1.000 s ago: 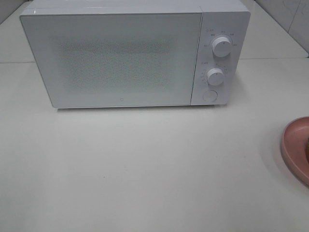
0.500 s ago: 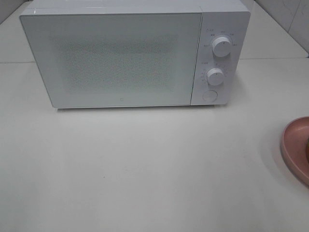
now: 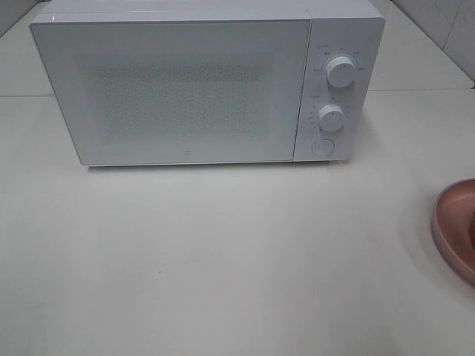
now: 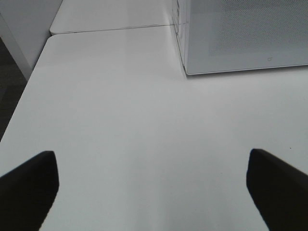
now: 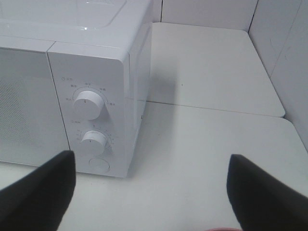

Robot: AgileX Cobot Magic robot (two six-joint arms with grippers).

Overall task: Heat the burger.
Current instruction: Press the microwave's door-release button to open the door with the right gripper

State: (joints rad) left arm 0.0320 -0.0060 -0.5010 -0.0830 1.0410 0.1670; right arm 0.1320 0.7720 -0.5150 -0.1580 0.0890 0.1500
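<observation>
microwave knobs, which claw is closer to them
Right. The right claw faces the knobs from the front; the left claw is off the microwave's opposite front corner, beyond the door.

Faint markings ring the upper dial [image 3: 340,72] and lower dial [image 3: 330,117] of the microwave [image 3: 185,89], and a tiny logo [image 3: 186,156] sits low on its door; all are too small to read.
</observation>
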